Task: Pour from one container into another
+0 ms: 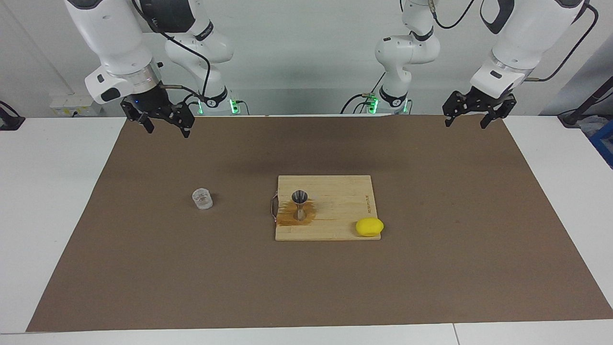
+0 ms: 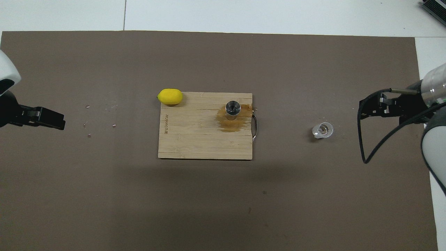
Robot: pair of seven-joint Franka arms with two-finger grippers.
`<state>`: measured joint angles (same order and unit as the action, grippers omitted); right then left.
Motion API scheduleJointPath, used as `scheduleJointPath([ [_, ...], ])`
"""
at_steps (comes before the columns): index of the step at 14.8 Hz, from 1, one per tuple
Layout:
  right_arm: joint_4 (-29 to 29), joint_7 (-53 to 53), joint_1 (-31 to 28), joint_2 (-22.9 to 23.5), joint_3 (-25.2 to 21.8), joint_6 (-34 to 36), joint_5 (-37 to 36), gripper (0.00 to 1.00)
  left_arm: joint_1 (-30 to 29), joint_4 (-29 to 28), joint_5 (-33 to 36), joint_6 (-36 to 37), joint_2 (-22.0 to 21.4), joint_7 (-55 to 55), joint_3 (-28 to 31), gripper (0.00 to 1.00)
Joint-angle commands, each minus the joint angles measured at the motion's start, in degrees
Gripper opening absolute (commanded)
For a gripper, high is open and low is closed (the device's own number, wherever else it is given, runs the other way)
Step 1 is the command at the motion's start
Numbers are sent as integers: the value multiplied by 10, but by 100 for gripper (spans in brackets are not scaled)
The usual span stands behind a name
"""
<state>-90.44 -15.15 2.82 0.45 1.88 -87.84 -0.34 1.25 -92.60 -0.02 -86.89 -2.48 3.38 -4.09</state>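
Note:
The small clear glass tumbler (image 1: 202, 199) stands upright on the brown mat toward the right arm's end of the table; it also shows in the overhead view (image 2: 322, 130). The steel hourglass jigger (image 1: 300, 203) stands upright on a wooden cutting board (image 1: 335, 191), in a brown wet stain; it also shows from above (image 2: 232, 108). My right gripper (image 1: 167, 128) hangs open and empty, raised over the mat at the right arm's end, apart from the tumbler. My left gripper (image 1: 467, 121) hangs open and empty, raised over the mat at the left arm's end. Both arms wait.
A yellow lemon (image 1: 369, 226) lies at the board's corner farthest from the robots, toward the left arm's end, and shows from above (image 2: 170, 96). The board (image 2: 195, 139) has a metal handle on the side facing the tumbler. A few small crumbs lie on the mat (image 2: 101, 118).

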Motion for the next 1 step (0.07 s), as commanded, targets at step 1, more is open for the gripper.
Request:
scheduleJointPath([
  [1, -21, 17, -1, -17, 3, -12, -8, 100, -7, -6, -3, 8, -11, -5, -6, 100],
])
